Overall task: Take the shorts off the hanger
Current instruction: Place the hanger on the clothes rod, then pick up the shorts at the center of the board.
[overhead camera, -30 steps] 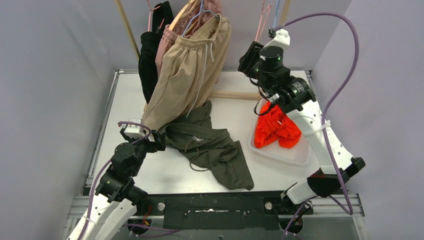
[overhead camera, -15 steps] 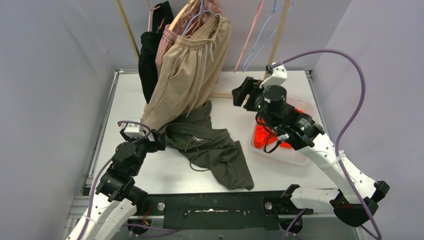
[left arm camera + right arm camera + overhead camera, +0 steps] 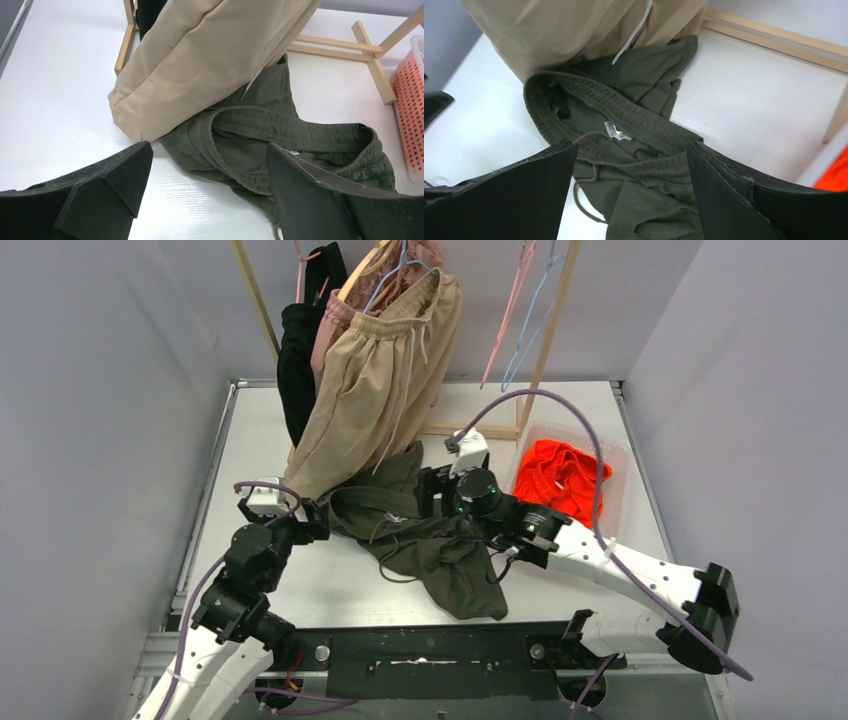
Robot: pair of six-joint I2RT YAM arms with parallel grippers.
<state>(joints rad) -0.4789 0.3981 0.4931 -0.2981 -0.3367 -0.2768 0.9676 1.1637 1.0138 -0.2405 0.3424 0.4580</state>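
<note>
Swung away from the basket (image 3: 622, 480), where the orange shorts (image 3: 565, 475) lie, the right gripper (image 3: 432, 492) is now seen over the olive shorts (image 3: 392, 512) heaped on the table (image 3: 250, 440), its jaws spread wide with nothing held. The left gripper (image 3: 207, 150), jaws likewise spread and empty, is poised at the olive waistband, just beside the hem of the beige shorts (image 3: 385, 380), which are hung on a hanger (image 3: 400, 265) with a pink pair (image 3: 335, 320) behind. Trouble is judged likely if only the loose drawstring (image 3: 591, 134) is pinched and the cloth slips free, or if the beige hem is caught too and the rack (image 3: 547, 335) is dragged.
</note>
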